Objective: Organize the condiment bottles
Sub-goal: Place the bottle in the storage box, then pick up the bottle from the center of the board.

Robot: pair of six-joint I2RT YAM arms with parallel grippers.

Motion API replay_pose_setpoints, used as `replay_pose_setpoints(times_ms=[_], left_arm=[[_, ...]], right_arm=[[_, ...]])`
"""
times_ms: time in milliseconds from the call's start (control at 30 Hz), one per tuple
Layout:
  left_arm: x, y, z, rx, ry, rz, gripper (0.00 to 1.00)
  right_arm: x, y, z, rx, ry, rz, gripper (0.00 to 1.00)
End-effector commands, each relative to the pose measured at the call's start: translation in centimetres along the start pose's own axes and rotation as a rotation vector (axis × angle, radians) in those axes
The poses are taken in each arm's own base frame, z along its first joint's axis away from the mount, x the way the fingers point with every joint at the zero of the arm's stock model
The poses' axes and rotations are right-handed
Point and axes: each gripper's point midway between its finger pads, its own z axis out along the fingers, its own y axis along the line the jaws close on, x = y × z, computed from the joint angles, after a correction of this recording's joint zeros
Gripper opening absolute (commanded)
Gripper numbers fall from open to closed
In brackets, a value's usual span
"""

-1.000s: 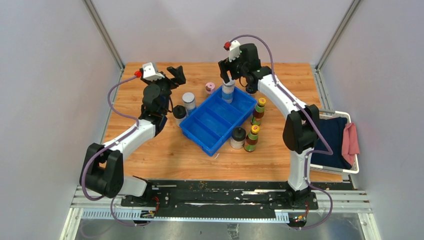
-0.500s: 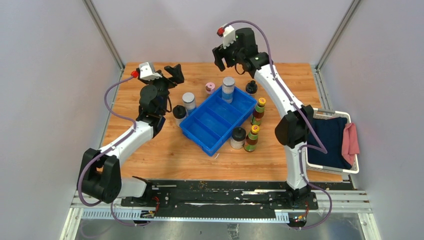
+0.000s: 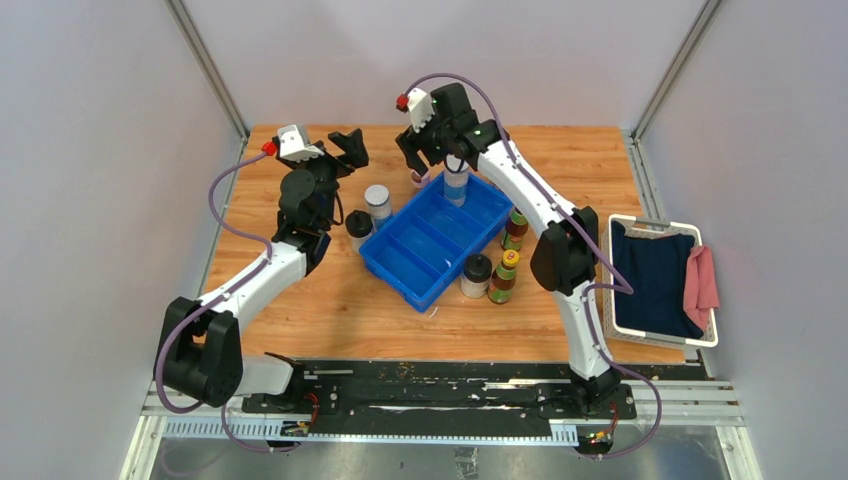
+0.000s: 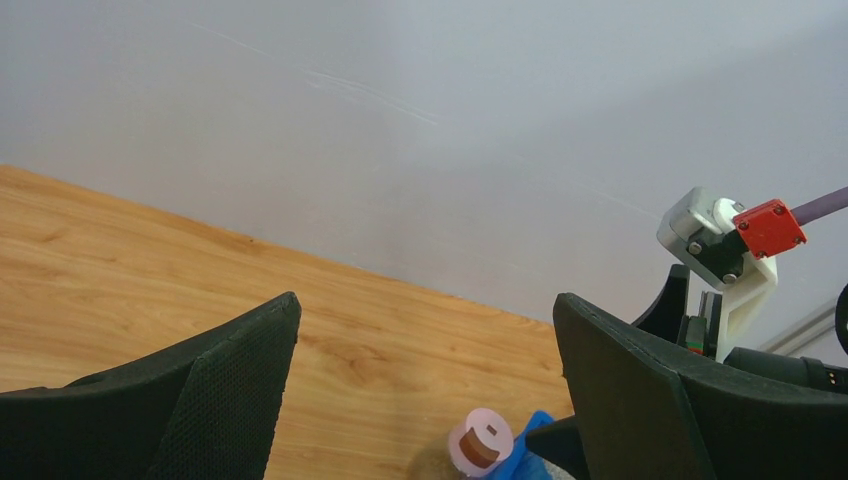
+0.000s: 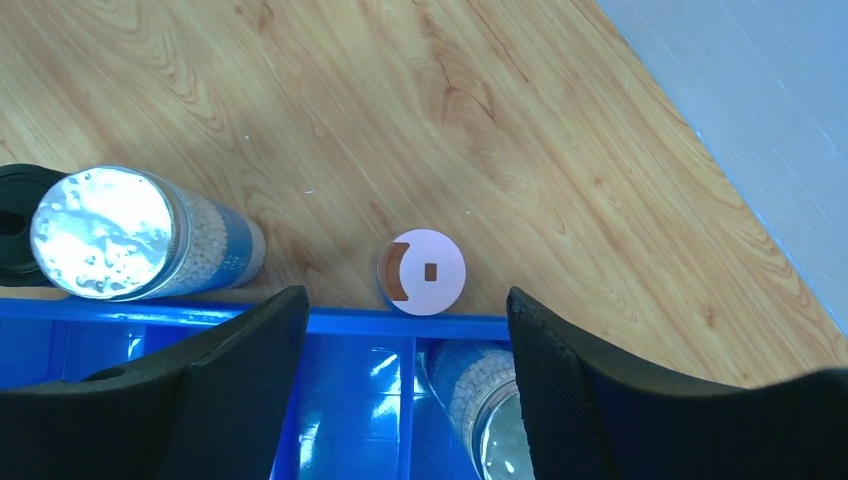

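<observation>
While the right claw (image 5: 402, 310) hangs with its fingers apart and nothing between them, a pink-lidded jar (image 5: 425, 270) stands directly below it on the bench (image 3: 330, 310), towards the far edge and just outside the far wall of the blue divided tray (image 3: 395, 278). One grey-lidded jar (image 3: 456, 185) stands upright inside the tray's far compartment. A second grey-lidded jar (image 3: 377, 200) stands on the bench just beside the tray on the side towards the left edge, with a black-lidded jar (image 3: 358, 224) close by it. On the tray's opposite side, towards the right edge, two dark bottles with yellow-red caps (image 3: 516, 225) stand upright, and another black-lidded jar (image 3: 477, 273) sits next to the nearer one. The left claw (image 4: 425, 300) hovers near the far left corner of the bench, its fingers wide apart and empty. A white basket (image 3: 712, 330) holding dark blue and pink cloths rests at the right edge.
</observation>
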Motion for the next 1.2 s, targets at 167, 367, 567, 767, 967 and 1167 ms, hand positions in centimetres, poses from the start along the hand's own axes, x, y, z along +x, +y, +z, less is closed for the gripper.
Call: replay_pose_setpoints(times_ms=[167, 367, 567, 767, 967, 1167], left_arm=[[-1.3, 0.0, -0.3, -0.002, -0.03, -0.024, 1.0], [-1.3, 0.0, -0.3, -0.004, -0.031, -0.027, 1.0], [-1.2, 0.0, -0.3, -0.002, -0.028, -0.029, 1.0], [-1.3, -0.1, -0.3, 0.003, -0.029, -0.031, 1.0], [-1.0, 0.0, -0.3, 0.004, -0.028, -0.03, 1.0], [-0.9, 0.0, -0.3, 0.006, -0.033, -0.032, 1.0]], right_arm=[[0.6, 2.1, 1.3, -0.026, 0.041, -0.05, 0.75], [1.9, 2.2, 2.2, -0.022, 0.077, -0.047, 0.74], [2.8, 2.2, 3.1, -0.026, 0.1, -0.04, 0.74], [3.7, 2.2, 3.9, -0.025, 0.118, -0.037, 0.74], [4.1, 1.9, 4.5, -0.013, 0.127, -0.038, 0.74], [4.5, 1.6, 5.1, -0.002, 0.133, -0.038, 0.74]])
